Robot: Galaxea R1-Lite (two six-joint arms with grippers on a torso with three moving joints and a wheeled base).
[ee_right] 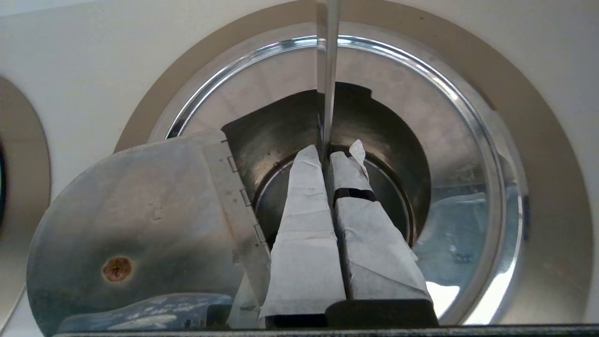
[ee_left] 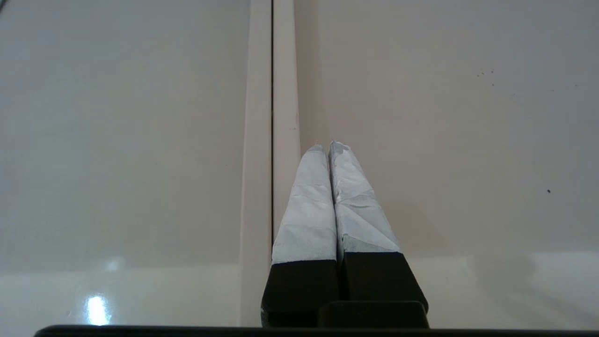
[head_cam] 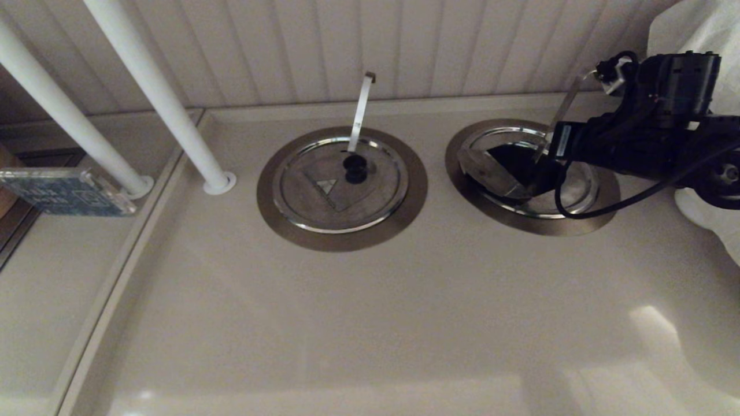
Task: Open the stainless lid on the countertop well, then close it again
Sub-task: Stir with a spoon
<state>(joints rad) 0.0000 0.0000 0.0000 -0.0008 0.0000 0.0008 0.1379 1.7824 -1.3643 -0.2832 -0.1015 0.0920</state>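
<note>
On the right of the head view, the stainless lid (head_cam: 572, 190) sits in the countertop well's bronze-grey collar (head_cam: 537, 227). Its hinged wedge flap (head_cam: 488, 170) is swung up and over, baring the dark opening (head_cam: 514, 159). In the right wrist view the flap's underside (ee_right: 131, 224) shows a rusty spot, and the well's inside (ee_right: 281, 131) is dark; the knob is hidden. My right gripper (ee_right: 327, 154) is shut on the leaning steel strip (ee_right: 326, 70) over the opening. My left gripper (ee_left: 327, 146) is shut on nothing, above a counter seam.
The twin lid (head_cam: 341, 185) lies closed at centre, with its near-upright strip (head_cam: 361, 110). Two white poles (head_cam: 156, 92) rise at the back left, with a blue board (head_cam: 63, 190) beside them. A white cloth (head_cam: 694, 34) hangs at the far right.
</note>
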